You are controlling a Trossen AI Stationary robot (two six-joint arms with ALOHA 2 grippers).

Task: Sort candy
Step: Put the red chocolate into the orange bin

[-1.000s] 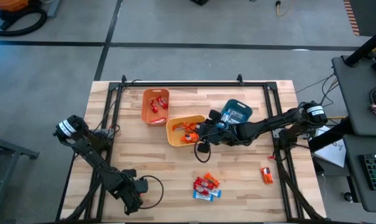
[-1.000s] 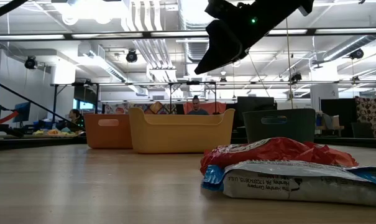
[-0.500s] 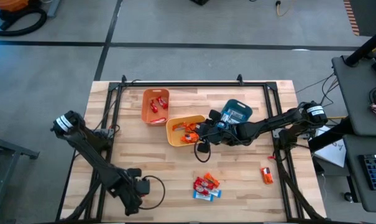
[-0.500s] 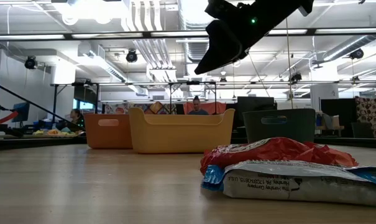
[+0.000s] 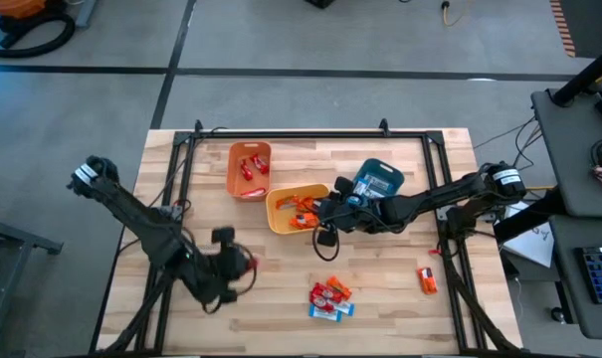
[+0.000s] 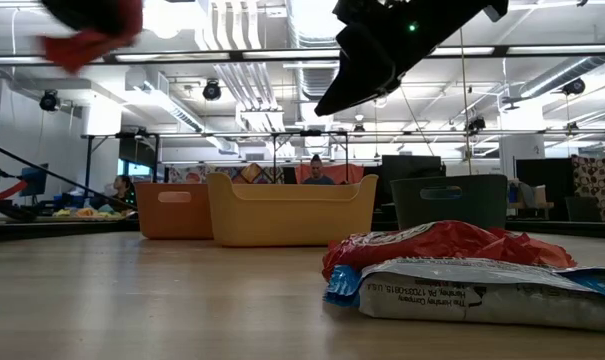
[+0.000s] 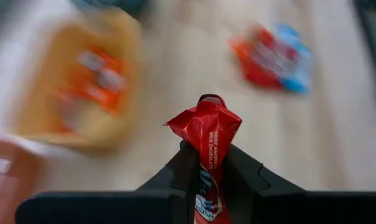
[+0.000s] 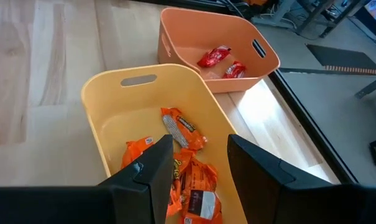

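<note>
Wooden table (image 5: 281, 268) under bright workshop lights, and the big change is on the left: half a second ago the left gripper (image 5: 243, 263) sat low by the table's front-left corner, and now it has swung up and inward, off the surface and nearer the yellow bin (image 5: 277, 221). Its fingers (image 7: 184, 168) are clamped on a red-wrapped candy (image 7: 206, 134), wrapper crumpled above the fingertips; in the low view that red wrapper (image 6: 87, 40) blurs high above the table, where nothing showed before. The wrist picture beyond it is smeared.

Over at the yellow bin (image 8: 107, 93), the right gripper (image 5: 325, 211) hasn't budged: it hangs just above the bin's rim with its fingers (image 8: 160, 165) spread apart, nothing between them. Orange packets (image 8: 191, 177) lie inside the bin below it. The orange bin (image 8: 262, 59) beside the yellow one holds three red sweets (image 8: 222, 61), and the teal bin (image 5: 380, 179) sits on the yellow bin's other side. The mixed pile of candy (image 5: 330, 298) and one lone orange packet (image 5: 426, 280) lie nearer the front edge, unmoved.
</note>
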